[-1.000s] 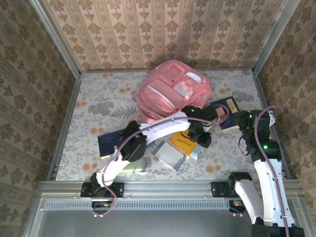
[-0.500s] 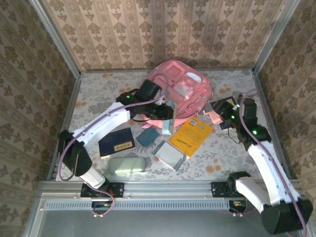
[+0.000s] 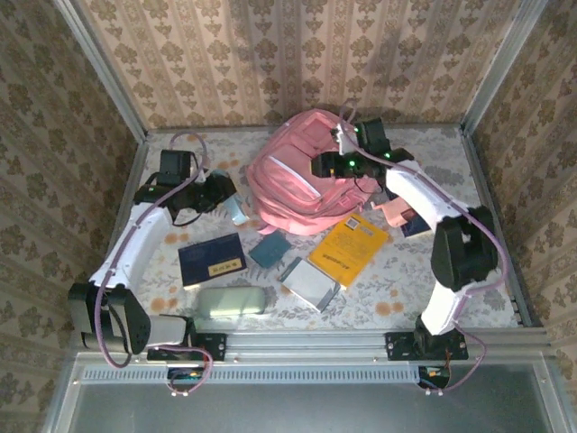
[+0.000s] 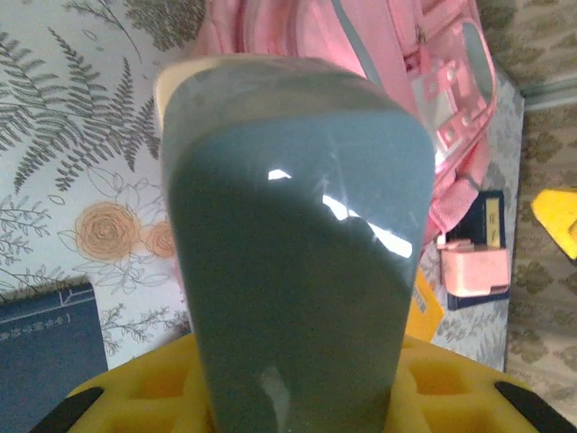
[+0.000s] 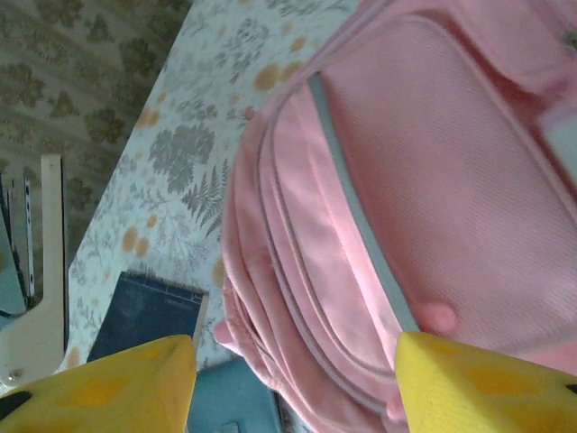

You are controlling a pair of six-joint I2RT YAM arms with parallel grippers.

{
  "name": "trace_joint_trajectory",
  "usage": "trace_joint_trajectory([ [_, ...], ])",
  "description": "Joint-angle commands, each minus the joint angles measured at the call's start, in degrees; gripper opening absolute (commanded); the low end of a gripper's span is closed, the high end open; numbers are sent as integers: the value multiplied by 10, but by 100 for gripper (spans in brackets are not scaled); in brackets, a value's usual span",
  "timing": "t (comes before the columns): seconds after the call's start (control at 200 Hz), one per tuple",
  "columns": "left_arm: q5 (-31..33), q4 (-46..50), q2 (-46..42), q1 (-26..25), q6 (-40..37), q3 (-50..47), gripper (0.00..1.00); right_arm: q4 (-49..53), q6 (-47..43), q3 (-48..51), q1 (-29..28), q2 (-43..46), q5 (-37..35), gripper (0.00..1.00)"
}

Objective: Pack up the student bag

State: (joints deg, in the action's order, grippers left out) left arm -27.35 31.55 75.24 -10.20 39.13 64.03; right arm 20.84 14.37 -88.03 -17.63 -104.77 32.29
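The student bag [image 3: 302, 180] is a large pink backpack lying at the back middle of the table, its zip seams and a pale strip facing my right wrist camera [image 5: 424, 171]. My right gripper [image 3: 326, 165] hovers open over the bag's front [image 5: 297, 383], yellow fingers [image 5: 117, 388] wide apart with nothing between them. My left gripper [image 3: 221, 192] hangs left of the bag, shut on a thick grey-teal case [image 4: 297, 234] that stands upright between its yellow jaws [image 4: 293, 388]. The bag [image 4: 397, 63] lies beyond that case.
On the table in front of the bag lie a dark blue book [image 3: 212, 260], a small teal square [image 3: 269, 250], a yellow book [image 3: 350, 248], a grey notebook [image 3: 309, 284] and a pale green case [image 3: 230, 300]. A pink item [image 3: 392, 212] and another dark book [image 3: 413, 219] lie at the right.
My left arm swung left, away from the bag's front, carrying the grey-teal case. My right arm moved from the table's right side to above the bag, its jaws slightly narrower.
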Motion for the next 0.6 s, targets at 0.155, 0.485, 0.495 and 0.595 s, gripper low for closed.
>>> trace_joint_trajectory([
  [0.155,-27,-78,-9,22,12,-33,13,246,-151,-257,-19,-201,61,60],
  [0.485,-41,-95,16,22,6,-51,12,277,-133,-364,-27,-299,85,61],
  [0.495,-41,-94,16,22,5,-50,12,277,-133,-364,-27,-301,87,61],
  [0.595,-41,-91,21,22,0,-46,13,276,-133,-366,-27,-311,122,60],
])
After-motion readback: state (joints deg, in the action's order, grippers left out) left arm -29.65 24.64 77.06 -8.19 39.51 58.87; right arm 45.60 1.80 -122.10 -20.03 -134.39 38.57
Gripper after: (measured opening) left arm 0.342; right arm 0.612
